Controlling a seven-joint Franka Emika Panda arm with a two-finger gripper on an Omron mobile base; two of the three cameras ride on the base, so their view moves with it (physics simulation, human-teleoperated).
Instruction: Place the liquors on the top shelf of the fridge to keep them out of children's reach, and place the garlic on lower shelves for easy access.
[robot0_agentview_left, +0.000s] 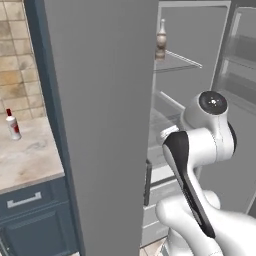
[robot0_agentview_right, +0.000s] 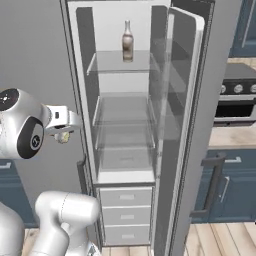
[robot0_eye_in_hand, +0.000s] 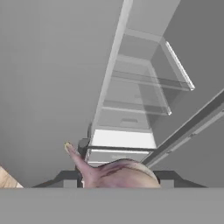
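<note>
Gripper (robot0_agentview_right: 64, 131) clamped on tiny whitish-pink garlic bulb (robot0_eye_in_hand: 118, 173), outside tall grey fridge (robot0_agentview_right: 145, 30). Lower clear glass shelves (robot0_agentview_right: 125, 131) at the centre of right base view. Swing in level; clear the door edge.

Fridge (robot0_agentview_right: 125, 30) interior standing open ahead; lower shelves (robot0_agentview_right: 125, 122) lying bare. Closed grey door (robot0_agentview_left: 100, 125) blocking left side; brown bottle (robot0_agentview_right: 127, 41) occupying top shelf (robot0_agentview_right: 107, 62).
</note>
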